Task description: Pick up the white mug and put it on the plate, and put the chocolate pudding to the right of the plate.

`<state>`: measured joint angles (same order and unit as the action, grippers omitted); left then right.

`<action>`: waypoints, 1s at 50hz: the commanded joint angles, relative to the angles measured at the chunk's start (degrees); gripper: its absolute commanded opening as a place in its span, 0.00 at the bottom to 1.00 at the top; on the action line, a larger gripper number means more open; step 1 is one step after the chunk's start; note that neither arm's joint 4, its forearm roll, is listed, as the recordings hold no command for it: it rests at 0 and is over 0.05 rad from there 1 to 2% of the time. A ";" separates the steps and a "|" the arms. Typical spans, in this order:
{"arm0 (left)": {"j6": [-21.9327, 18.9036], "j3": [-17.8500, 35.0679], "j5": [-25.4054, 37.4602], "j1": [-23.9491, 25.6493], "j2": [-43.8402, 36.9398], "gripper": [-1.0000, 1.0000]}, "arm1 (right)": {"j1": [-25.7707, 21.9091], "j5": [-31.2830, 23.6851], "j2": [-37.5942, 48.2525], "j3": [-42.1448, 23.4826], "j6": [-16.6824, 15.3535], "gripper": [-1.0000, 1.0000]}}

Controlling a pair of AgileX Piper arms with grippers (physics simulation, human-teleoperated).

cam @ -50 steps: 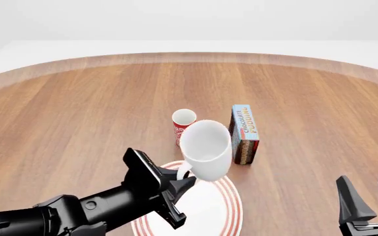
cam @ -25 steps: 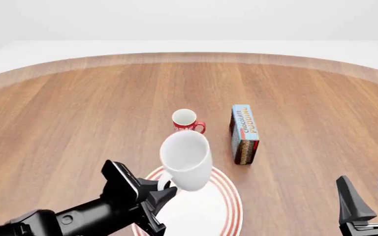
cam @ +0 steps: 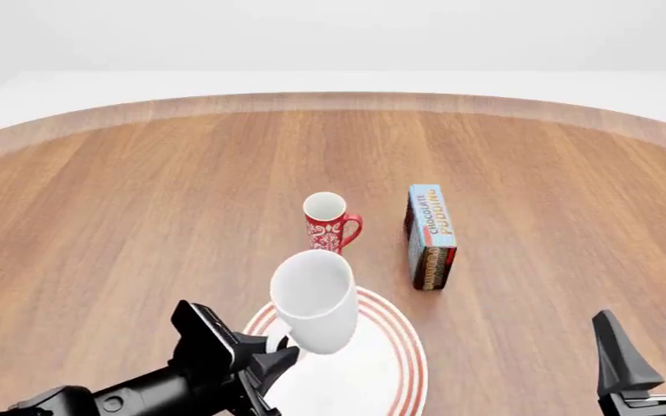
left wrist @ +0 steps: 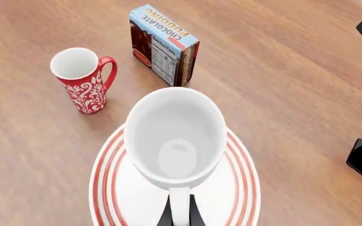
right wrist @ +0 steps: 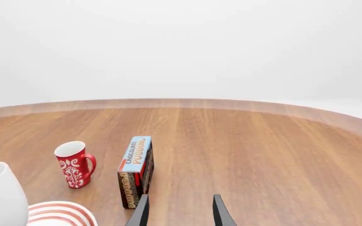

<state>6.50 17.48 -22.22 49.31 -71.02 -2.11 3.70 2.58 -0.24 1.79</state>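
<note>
In the last second I have carried the white mug point(cam: 313, 299) back toward me, so it now hangs over the plate point(cam: 397, 334), ready for lowering. My left pincer point(cam: 277, 354) is clamped on its handle, just behind the cup, which tilts forward. The chocolate pudding point(cam: 429, 236) stands beyond the plate's right edge, untouched. My right pincer point(cam: 651, 348) waits apart, near the desk point(cam: 136, 191) edge.

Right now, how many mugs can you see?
2. The white mug is held by its handle in the left gripper over the plate; the red mug stands on the table beyond it.
</note>
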 commanded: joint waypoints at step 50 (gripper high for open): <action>3.38 -2.64 -11.22 -0.79 -14.51 0.00 | -0.02 -0.40 -0.45 -0.02 -0.06 1.00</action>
<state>9.53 14.95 -32.15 48.43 -84.22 -2.16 3.41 2.26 -0.26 1.76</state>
